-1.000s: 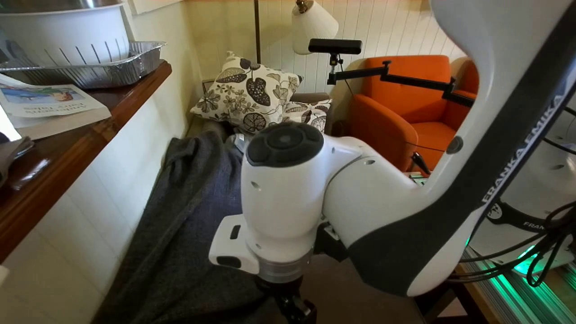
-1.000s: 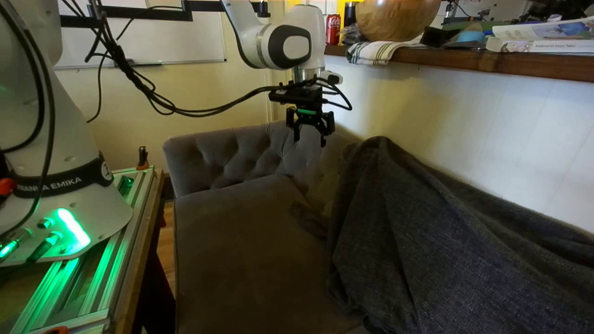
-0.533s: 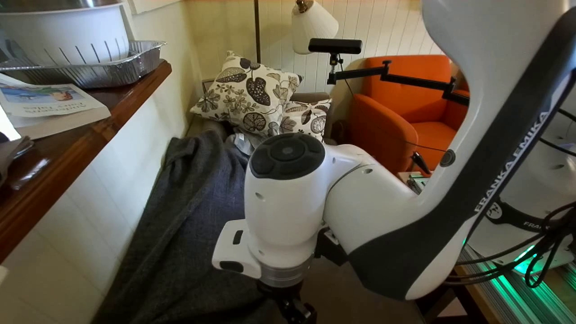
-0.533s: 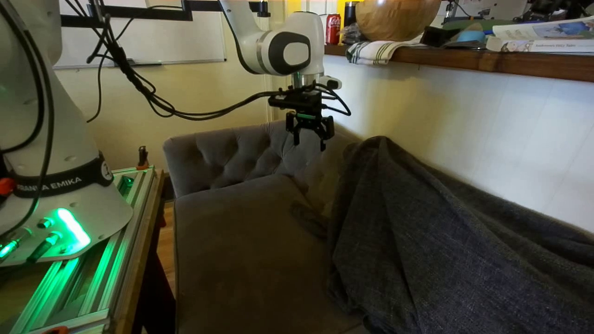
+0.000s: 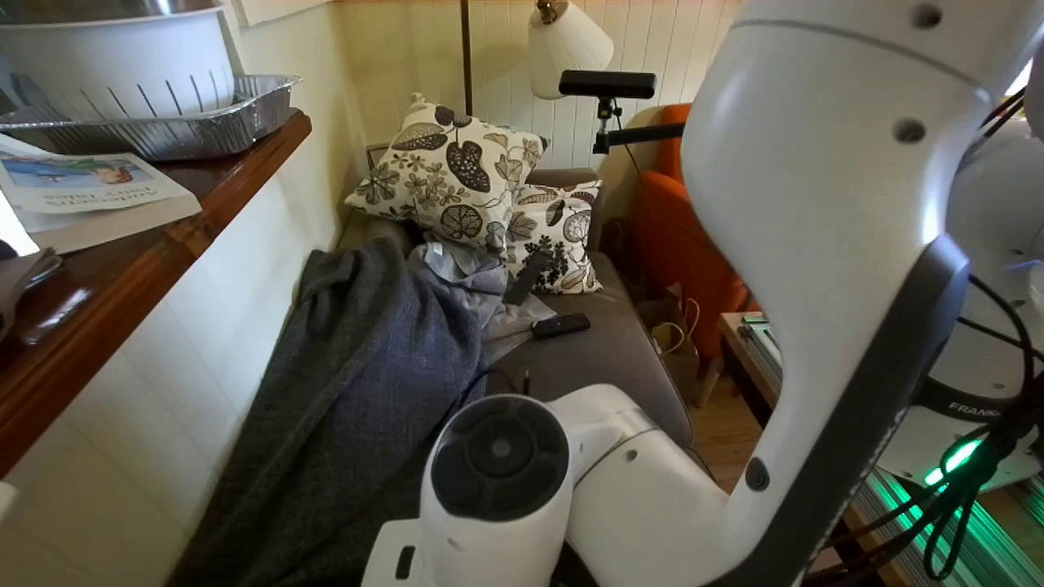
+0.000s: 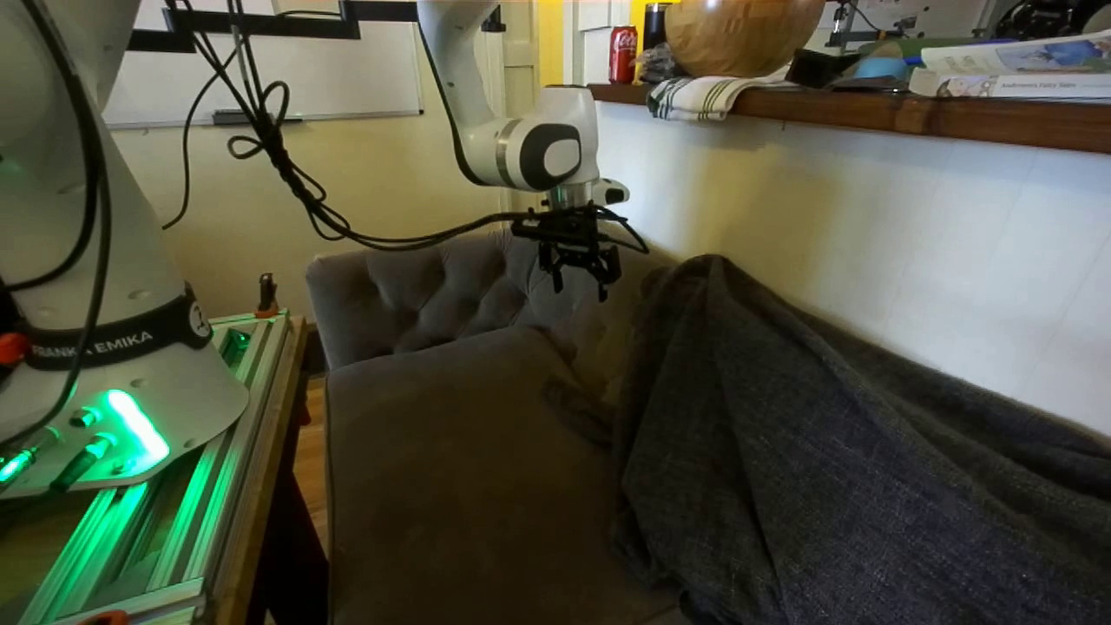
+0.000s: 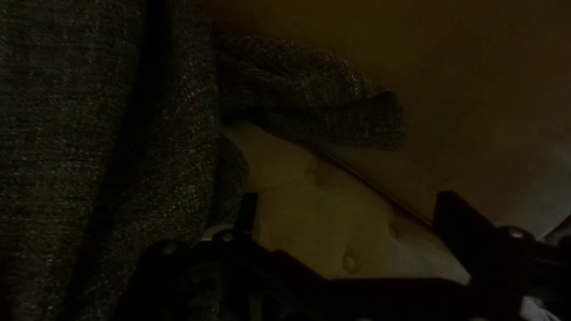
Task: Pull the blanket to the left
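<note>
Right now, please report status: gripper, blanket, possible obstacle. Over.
Gripper open, nothing held. Blanket rumpled over sofa, ungripped. Pale cloth beside it, might drag along.

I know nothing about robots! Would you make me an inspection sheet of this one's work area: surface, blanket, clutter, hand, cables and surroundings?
Surface: sofa with a smooth dark seat and button-tufted padding.
Job's things: dark grey blanket, rumpled in long folds beside the wall, not gripped.
Clutter: at one end, in an exterior view, floral cushions, light grey cloth and dark oblong objects, perhaps remotes.
Grasping part: the hand is open above the sofa, holding nothing.
Cables: black cables hang in loops beside the arm and run to the hand.
Surroundings: wooden ledge bearing a red can, bowl, striped towel and books; orange armchair and lamp nearby.
</note>
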`<state>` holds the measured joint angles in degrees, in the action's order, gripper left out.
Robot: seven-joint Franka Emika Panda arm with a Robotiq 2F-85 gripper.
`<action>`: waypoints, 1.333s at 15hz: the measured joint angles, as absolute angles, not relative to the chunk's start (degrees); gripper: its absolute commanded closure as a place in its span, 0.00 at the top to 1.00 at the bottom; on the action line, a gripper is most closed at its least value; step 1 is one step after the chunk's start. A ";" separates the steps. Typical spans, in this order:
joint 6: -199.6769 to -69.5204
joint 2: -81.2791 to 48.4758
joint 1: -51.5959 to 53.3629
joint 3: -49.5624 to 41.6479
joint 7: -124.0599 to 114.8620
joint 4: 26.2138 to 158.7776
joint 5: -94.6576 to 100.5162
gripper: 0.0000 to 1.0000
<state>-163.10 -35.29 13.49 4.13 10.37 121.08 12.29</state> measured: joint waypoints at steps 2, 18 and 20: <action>-165.01 -39.44 16.14 1.64 8.81 117.86 13.82 1.00; -170.64 -52.84 18.26 -2.32 6.79 105.98 14.38 1.00; -170.63 -54.65 18.25 -2.32 6.80 104.09 14.38 1.00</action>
